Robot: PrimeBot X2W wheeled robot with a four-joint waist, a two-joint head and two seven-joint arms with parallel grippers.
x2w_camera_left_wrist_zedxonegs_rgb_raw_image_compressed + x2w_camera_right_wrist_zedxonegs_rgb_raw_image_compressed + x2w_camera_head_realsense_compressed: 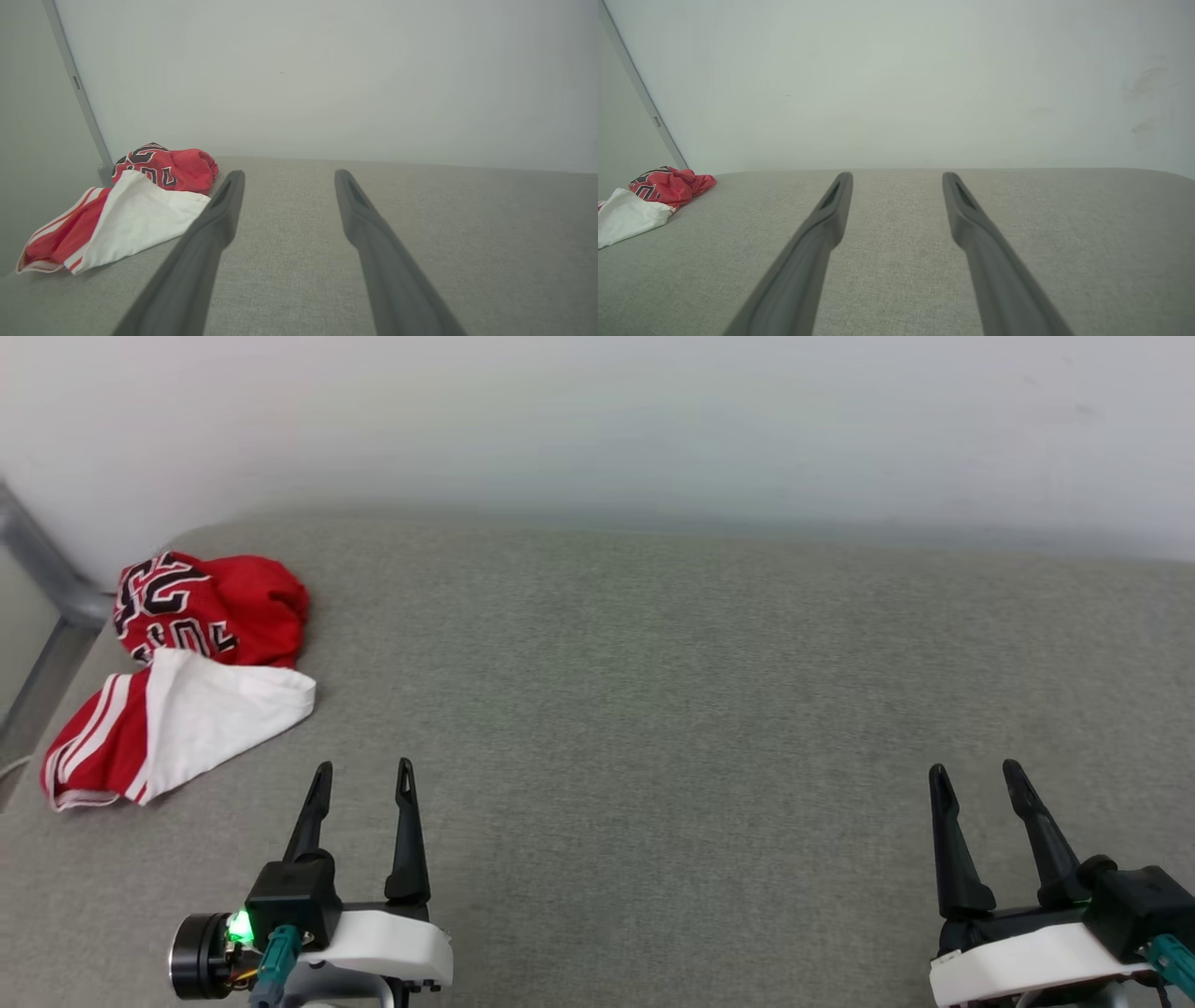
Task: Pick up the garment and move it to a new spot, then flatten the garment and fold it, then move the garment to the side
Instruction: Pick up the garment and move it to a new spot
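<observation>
When viewed from the head, shows the garment (187,681) bunched at the far left corner of the padded grey surface (653,709), red lettered part behind, white sleeve and striped trim in front, close to the edge. Shows too the left end effector (363,767), spread wide and empty, near the garment but apart from it, and the right end effector (975,768), likewise wide and empty, well apart from it across bare fabric. Along the left wrist, finds the garment (126,205) up and to the left of the parted fingers, not between them. Likely risks from here: pinching only the sleeve and dragging the rest in a tangle, nudging the heap over the nearby edge, or striking the metal post (47,579) beside it. Along the right wrist, shows the garment (658,189) small at far left, parted fingers over flat woven cloth, and a plain pale wall (896,70) with faint scuffs.
</observation>
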